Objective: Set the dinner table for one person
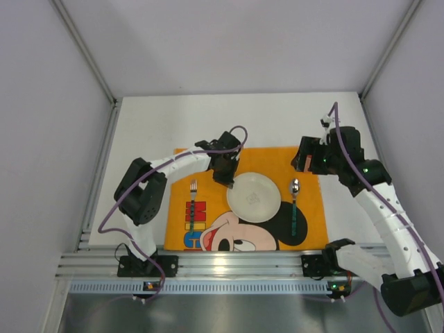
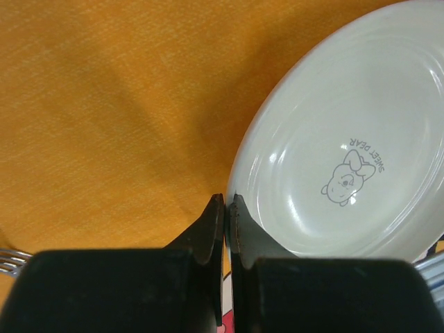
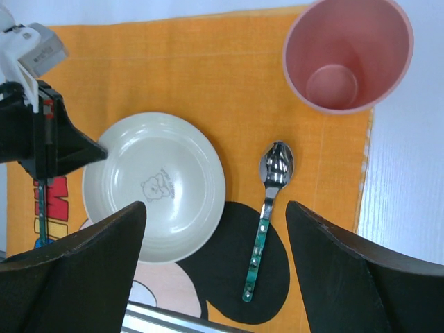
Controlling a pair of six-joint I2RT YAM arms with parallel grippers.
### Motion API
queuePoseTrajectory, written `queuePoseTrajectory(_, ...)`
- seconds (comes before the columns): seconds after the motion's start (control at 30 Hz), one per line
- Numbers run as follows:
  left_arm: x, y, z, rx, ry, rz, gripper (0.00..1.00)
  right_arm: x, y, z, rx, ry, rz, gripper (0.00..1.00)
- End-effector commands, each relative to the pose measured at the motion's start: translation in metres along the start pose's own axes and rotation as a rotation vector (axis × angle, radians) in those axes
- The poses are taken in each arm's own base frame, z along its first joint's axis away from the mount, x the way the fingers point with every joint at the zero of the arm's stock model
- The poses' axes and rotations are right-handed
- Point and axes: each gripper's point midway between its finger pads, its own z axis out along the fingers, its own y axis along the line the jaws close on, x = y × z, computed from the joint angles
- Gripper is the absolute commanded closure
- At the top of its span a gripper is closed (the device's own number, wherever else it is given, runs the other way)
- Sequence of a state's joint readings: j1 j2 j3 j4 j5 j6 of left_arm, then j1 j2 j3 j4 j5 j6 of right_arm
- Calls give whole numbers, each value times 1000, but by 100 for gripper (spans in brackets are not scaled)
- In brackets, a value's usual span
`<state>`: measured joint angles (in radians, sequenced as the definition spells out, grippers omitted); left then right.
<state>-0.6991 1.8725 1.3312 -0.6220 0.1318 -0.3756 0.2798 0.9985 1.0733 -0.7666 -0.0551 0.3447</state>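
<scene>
The white dinner table (image 1: 152,132) carries an orange Mickey Mouse placemat (image 1: 208,163). On the mat lie a cream plate (image 1: 253,196) in the middle, a fork (image 1: 193,187) to its left and a green-handled spoon (image 1: 294,201) to its right. My left gripper (image 1: 227,182) is shut on the plate's (image 2: 347,152) left rim. My right gripper (image 1: 304,163) is wide open (image 3: 215,205) and empty, high above the spoon (image 3: 267,208) and plate (image 3: 156,187). A pink cup (image 3: 347,55) stands upright at the mat's far right corner.
Grey walls close in the table on the left, back and right. A metal rail (image 1: 222,267) with the arm bases runs along the near edge. Bare white tabletop lies beyond the mat and to its right (image 3: 409,180).
</scene>
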Motion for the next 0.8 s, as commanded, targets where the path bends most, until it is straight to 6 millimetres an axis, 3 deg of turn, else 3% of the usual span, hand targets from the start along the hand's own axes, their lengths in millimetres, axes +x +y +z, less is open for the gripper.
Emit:
queuePoseTrajectory(0.0,-8,25,-19,-142,-62,-5,98,4,-5,-5,6,-17,20,18)
queuePoseTrajectory(0.07,-15,27,-22,-155,-76,21,80,7,-8,-5,19,-16,22,18)
queuePoseTrajectory(0.1,-18,29,-23,-170,-80,24,59,10,-10,-4,25,-13,23,18)
queuePoseTrajectory(0.13,-17,37,-21,-215,-66,35,51,12,-12,-4,31,-9,21,18)
queuePoseTrajectory(0.23,-44,44,-26,-271,-129,58,39,16,-16,-4,50,-1,18,18)
queuePoseTrajectory(0.3,-77,46,-33,-264,-200,56,38,18,-18,-3,57,5,17,18)
queuePoseTrajectory(0.33,-86,48,-23,-260,-193,60,38,19,-19,-3,59,9,20,18)
queuePoseTrajectory(0.37,-117,47,-33,-238,-253,42,38,20,-20,-3,62,13,20,18)
queuePoseTrajectory(0.4,-123,46,-15,-203,-221,38,39,22,-21,-2,67,22,22,18)
queuePoseTrajectory(0.43,-135,44,-11,-179,-231,37,39,22,-21,-1,71,24,22,18)
queuePoseTrajectory(0.47,-161,31,-17,-114,-281,50,40,22,-22,0,75,32,24,18)
queuePoseTrajectory(0.5,-161,29,7,-93,-243,62,40,21,-21,-1,76,30,25,18)
queuePoseTrajectory(0.57,-183,16,11,-34,-276,84,42,20,-22,-1,83,38,26,18)
queuePoseTrajectory(0.6,-179,12,27,14,-246,70,42,19,-22,-1,87,43,30,18)
queuePoseTrajectory(0.77,-162,13,53,53,-195,89,42,21,-23,2,98,73,33,18)
